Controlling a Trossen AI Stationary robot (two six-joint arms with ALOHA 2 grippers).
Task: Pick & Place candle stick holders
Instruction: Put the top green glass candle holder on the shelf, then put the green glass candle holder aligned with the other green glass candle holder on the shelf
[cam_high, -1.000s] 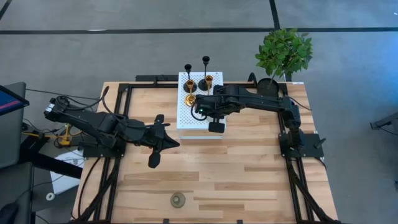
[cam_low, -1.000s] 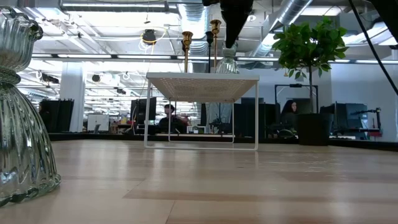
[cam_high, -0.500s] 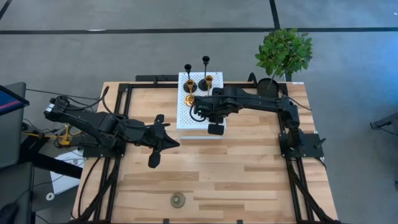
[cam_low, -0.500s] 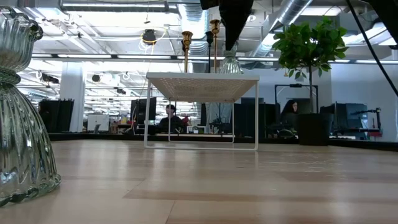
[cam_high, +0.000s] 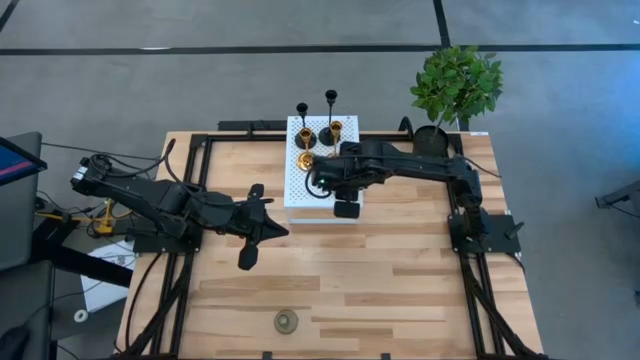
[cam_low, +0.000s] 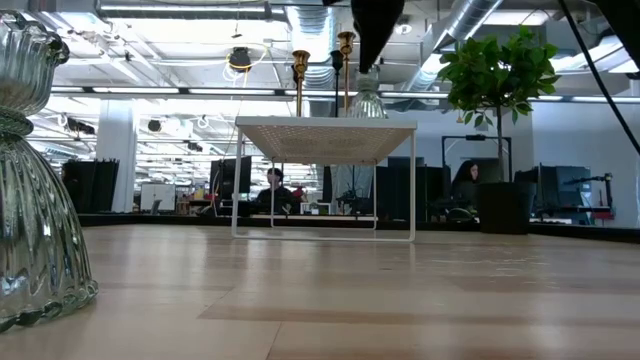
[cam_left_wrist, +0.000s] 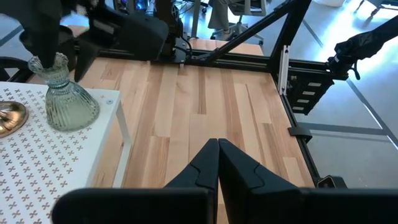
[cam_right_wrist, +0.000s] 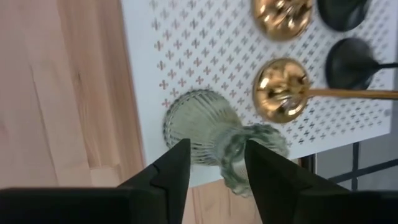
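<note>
Grey-green ribbed glass candle holder (cam_right_wrist: 208, 140) stands on the white perforated metal stand (cam_right_wrist: 186, 68), between the open fingers of the right end effector (cam_right_wrist: 214, 163), seemingly just set down. Beyond it sit two gold holders (cam_right_wrist: 281, 89). The left end effector (cam_left_wrist: 217, 163), pressed closed, waits over the bench (cam_left_wrist: 205, 112).

R gripper (cam_right_wrist: 215, 167) open astride glass holder (cam_right_wrist: 214, 140); 2 gold holders (cam_right_wrist: 281, 89) | white shelf (cam_right_wrist: 186, 56)

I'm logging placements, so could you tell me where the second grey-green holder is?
The grey-green holder stands alone at the table's near edge in the high view, left of centre, far from the white shelf.
</note>
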